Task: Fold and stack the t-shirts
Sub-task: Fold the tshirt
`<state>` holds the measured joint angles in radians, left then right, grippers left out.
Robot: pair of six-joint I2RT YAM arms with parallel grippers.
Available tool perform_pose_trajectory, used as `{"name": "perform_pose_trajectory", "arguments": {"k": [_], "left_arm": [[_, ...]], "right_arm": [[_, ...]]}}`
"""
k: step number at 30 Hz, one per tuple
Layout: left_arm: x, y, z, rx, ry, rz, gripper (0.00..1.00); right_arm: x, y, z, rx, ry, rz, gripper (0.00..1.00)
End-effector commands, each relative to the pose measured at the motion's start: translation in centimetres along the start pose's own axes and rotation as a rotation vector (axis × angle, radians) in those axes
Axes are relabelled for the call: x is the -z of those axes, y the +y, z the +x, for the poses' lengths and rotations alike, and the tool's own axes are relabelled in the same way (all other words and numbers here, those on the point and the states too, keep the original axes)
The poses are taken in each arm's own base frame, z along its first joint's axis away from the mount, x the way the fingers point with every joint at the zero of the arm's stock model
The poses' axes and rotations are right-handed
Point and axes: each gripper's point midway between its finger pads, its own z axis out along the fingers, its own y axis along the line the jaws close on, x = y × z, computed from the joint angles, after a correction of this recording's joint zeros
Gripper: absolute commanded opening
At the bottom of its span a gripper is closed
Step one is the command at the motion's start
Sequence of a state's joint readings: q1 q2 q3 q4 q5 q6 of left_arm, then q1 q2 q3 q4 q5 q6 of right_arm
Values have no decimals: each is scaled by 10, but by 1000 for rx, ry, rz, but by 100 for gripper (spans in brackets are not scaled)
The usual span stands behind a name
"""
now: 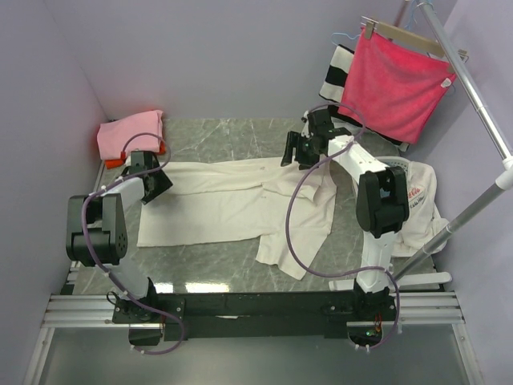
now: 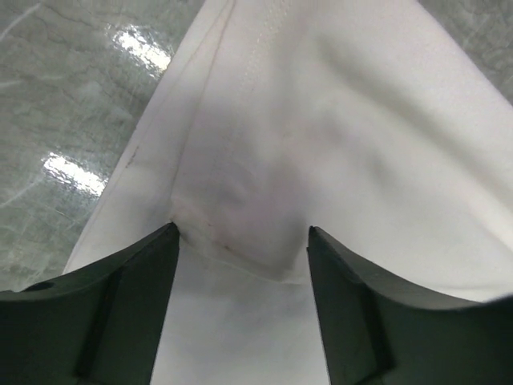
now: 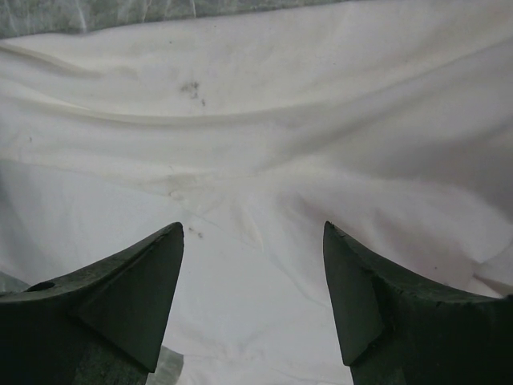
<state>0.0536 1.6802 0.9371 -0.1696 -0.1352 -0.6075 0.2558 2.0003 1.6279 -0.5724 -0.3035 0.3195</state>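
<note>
Currently I log one large cream cotton t-shirt, long axis arm to arm: edge fold between spread jaws of left gripper, mid-cloth beneath spread jaws of right gripper.

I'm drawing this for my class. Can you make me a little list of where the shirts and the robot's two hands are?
table: grey, marbled
cream t-shirt: laid out long across the middle
pink t-shirt: folded, far left corner
orange-red t-shirt: under the pink one, only an edge peeking out
left gripper: open, at the cream shirt's left end, cloth puckered between its fingers
right gripper: open, over the cream shirt
red cloth: on a hanger, far right
striped cloth: behind the red cloth
</note>
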Motion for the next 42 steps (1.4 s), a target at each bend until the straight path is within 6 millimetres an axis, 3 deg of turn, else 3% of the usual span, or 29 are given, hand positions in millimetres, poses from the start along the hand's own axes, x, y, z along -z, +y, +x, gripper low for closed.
{"name": "perform_pose_trajectory", "arguments": {"k": [1,5,6,8,9,10,14,20,24,28,30,32,34,35,37,42], "left_arm": [[-1,-4,-26,5,-77,-24,65],[-3,-2,-37,-16,-102,-51,38],[-6,0,-36,-24,-97,-58,26],[-9,-1,-38,-34,-98,-60,14],[-12,1,-36,-39,-93,-70,2],[-12,1,-36,-43,-92,-71,1],[-8,6,-47,-57,-124,-100,1],[18,8,-94,-70,-244,-146,1],[29,7,-101,-70,-258,-136,1],[31,12,-94,-55,-240,-129,1],[26,1,-80,-44,-166,-51,14],[27,-14,-62,-32,-98,62,20],[27,-20,-42,16,-58,134,36],[32,-33,-42,30,-63,206,41],[31,-31,-26,64,-27,221,41],[30,-19,-12,99,-23,189,45]], "right_arm": [[-12,-6,5,13,26,22,74],[-21,-12,12,3,54,33,68],[-22,-12,12,0,55,35,67],[-23,-13,13,3,60,38,67],[-24,-14,13,3,59,40,67],[-24,-14,14,3,62,42,67],[-24,-16,14,10,60,48,67],[-27,-17,17,8,72,50,66],[-28,-17,18,7,76,47,66],[-27,-17,18,10,75,46,64],[-27,-17,17,8,73,46,66],[-26,-17,17,9,75,46,68],[-27,-17,18,9,75,48,68],[-28,-17,19,8,80,45,69],[-27,-16,18,7,76,40,69],[-26,-14,19,9,77,32,70]]}}
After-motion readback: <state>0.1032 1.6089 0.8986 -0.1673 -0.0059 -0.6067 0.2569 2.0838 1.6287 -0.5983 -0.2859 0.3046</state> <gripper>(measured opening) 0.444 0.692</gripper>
